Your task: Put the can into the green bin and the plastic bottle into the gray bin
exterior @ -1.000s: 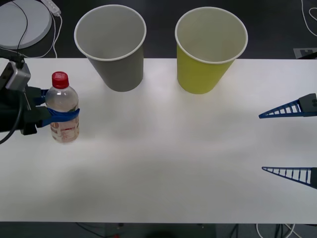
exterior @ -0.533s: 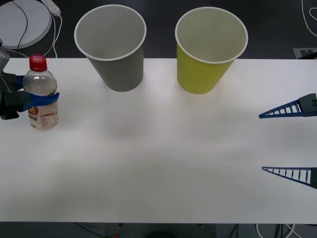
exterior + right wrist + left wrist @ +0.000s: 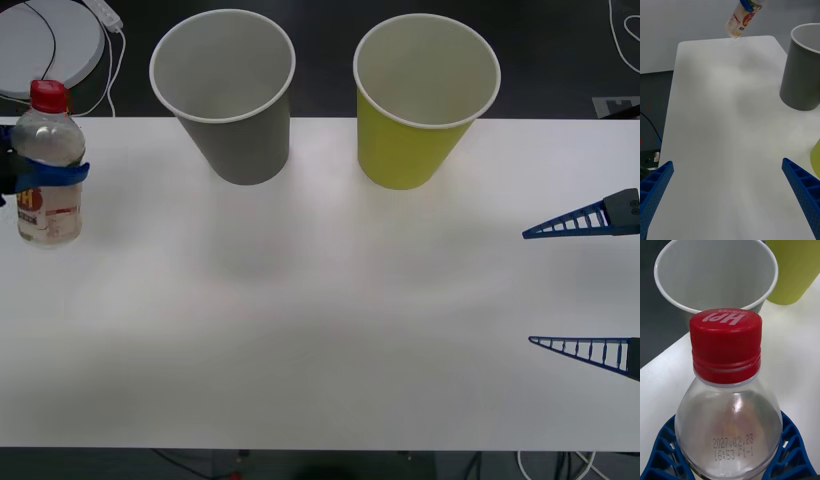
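Left gripper (image 3: 40, 178): blue fingers wrapped around the plastic bottle (image 3: 45, 165) below its shoulder, at the far left edge of the table (image 3: 320, 340); in the left wrist view the ribbed fingers (image 3: 666, 450) cup the clear body on both sides.
Change: over the last second the bottle has travelled up and leftward, away from the cups; it now looks lifted clear of the tabletop, tilted.
Gray bin (image 3: 225, 95): standing at the table's back edge, right of the bottle, nothing visible inside.
Green bin (image 3: 425, 100): just beside the gray one, also looking empty; no can visible.
Right gripper (image 3: 585, 285): parked at the right edge, fingers spread wide, holding nothing.
Meaning: the lift looks done; a little more travel leftward, away from the cups, likely follows.
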`<control>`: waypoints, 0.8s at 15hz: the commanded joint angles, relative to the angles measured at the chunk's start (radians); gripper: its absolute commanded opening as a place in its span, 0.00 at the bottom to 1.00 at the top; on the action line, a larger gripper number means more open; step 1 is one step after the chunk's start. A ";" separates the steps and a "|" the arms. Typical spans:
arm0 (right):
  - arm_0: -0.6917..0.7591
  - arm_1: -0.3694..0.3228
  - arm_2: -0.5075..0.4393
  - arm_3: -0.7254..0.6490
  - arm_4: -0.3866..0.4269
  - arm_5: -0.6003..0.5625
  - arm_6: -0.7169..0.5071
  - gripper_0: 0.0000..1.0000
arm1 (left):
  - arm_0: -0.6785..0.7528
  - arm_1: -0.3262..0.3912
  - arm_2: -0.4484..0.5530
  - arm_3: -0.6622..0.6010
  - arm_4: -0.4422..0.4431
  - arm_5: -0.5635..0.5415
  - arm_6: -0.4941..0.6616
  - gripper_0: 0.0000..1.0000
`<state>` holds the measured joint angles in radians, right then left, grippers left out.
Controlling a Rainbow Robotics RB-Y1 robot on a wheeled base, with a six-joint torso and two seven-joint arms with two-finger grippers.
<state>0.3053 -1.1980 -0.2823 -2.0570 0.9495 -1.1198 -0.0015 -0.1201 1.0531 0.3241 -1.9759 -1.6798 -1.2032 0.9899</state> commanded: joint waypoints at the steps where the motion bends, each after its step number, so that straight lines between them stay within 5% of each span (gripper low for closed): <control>1: 0.000 0.000 0.000 0.000 0.000 0.000 0.000 1.00 | -0.067 0.021 0.019 0.014 -0.021 -0.088 0.045 0.00; 7: 0.000 0.000 0.000 0.000 0.000 0.000 0.000 1.00 | -0.263 0.045 0.007 0.166 -0.031 -0.274 0.044 0.00; 12: 0.000 0.000 0.000 0.000 0.000 0.000 0.000 1.00 | -0.408 0.079 -0.109 0.276 -0.032 -0.297 0.050 0.00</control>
<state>0.3053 -1.1980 -0.2823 -2.0570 0.9495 -1.1198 -0.0015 -0.5082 1.1293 0.2323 -1.7158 -1.7134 -1.5004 1.0409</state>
